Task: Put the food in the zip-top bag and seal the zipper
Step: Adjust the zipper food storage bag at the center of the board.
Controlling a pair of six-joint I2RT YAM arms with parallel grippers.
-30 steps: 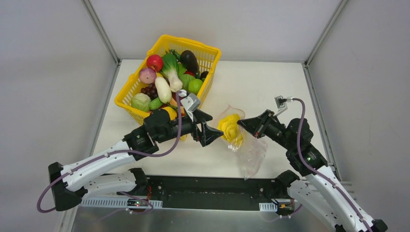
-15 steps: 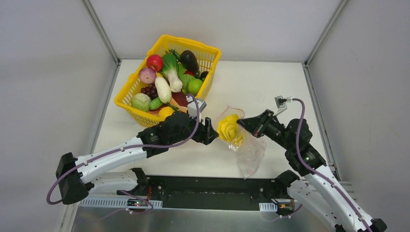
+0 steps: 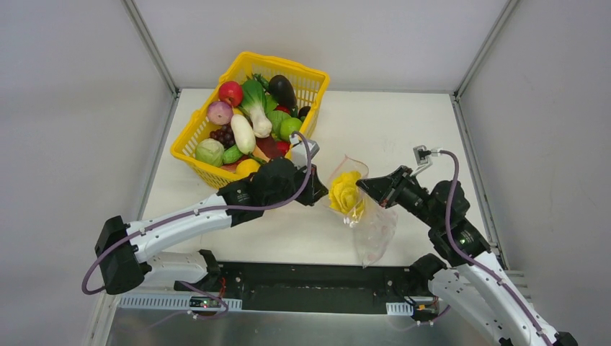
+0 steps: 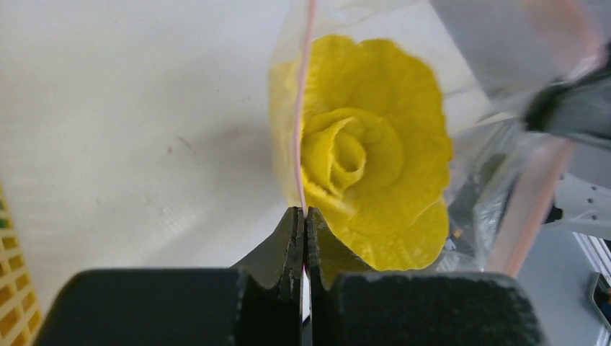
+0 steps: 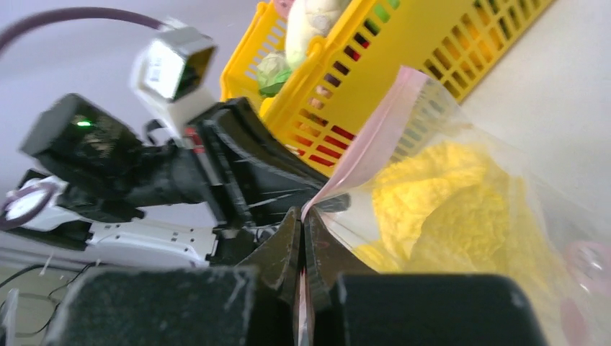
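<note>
Now you hold the zip-top bag (image 3: 373, 229) between the table's (image 3: 375, 130) middle and near edge, its long axis running toward that edge, zipper (image 4: 308, 86) end farthest. Your left claw (image 4: 302, 214) and right claw (image 5: 302, 214) each clamp that strip; the yellow cabbage (image 3: 346, 193) sits inside.

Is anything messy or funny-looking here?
Nothing is spilled or broken. The oddest bit is the zip-top bag: it hangs crinkled between the left claw and right claw, both pinching its pink zipper, with the yellow cabbage bulging inside. The yellow basket also sits crooked on the table.
</note>
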